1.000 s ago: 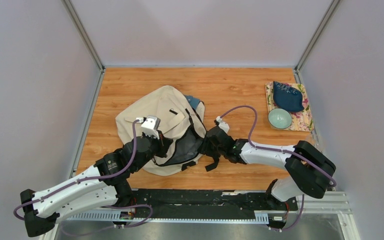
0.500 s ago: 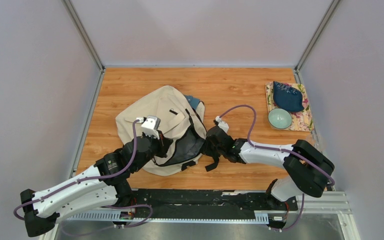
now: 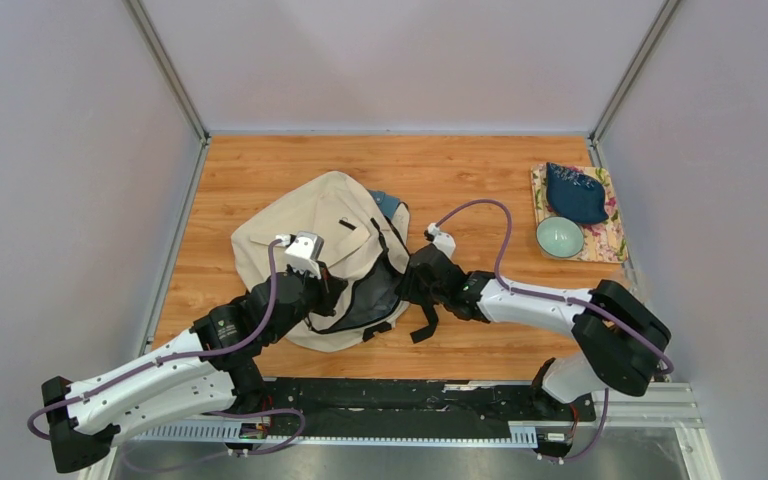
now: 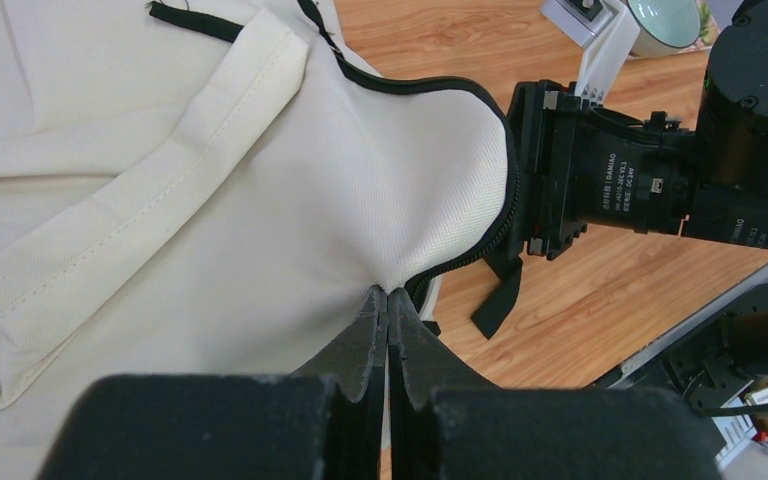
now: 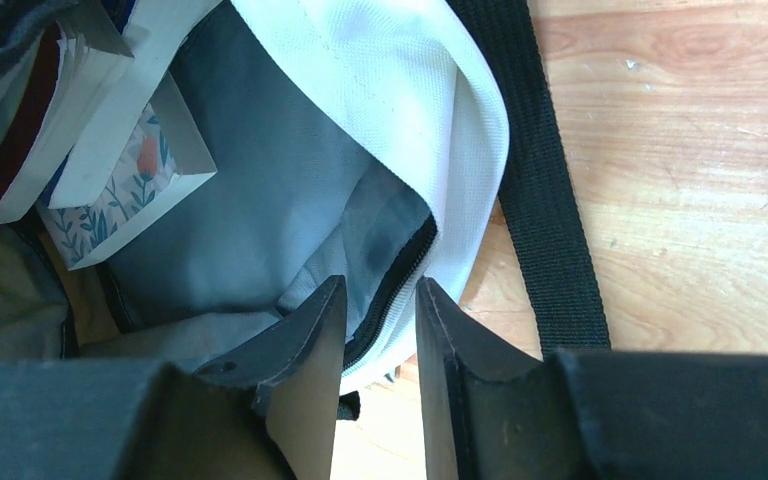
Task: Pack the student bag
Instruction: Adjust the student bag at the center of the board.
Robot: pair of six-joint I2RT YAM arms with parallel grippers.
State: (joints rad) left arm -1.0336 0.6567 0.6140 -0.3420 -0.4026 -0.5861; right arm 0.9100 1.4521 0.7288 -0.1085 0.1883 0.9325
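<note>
The student bag [image 3: 310, 225], a beige canvas backpack with black straps, lies in the middle of the table with its dark-lined mouth facing right. My left gripper [image 3: 326, 290] is shut on a pinch of the bag's beige fabric [image 4: 260, 200] beside the zipper, with its fingertips [image 4: 388, 292] together. My right gripper [image 3: 413, 283] is at the mouth's right edge. Its jaws [image 5: 380, 283] are close together on the zipper rim [image 5: 400, 275]. Inside the bag [image 5: 290, 200] are books and a floral-covered notebook [image 5: 120, 195].
A black strap [image 5: 540, 180] lies on the wood right of the bag. A teal item [image 3: 388, 203] sticks out behind the bag. At the far right a floral mat [image 3: 610, 240] carries a dark blue cloth [image 3: 575, 192] and a pale green bowl [image 3: 559, 237].
My right gripper has moved a little left and away from me, further onto the bag's mouth edge. The left gripper has kept its hold and barely moved.
</note>
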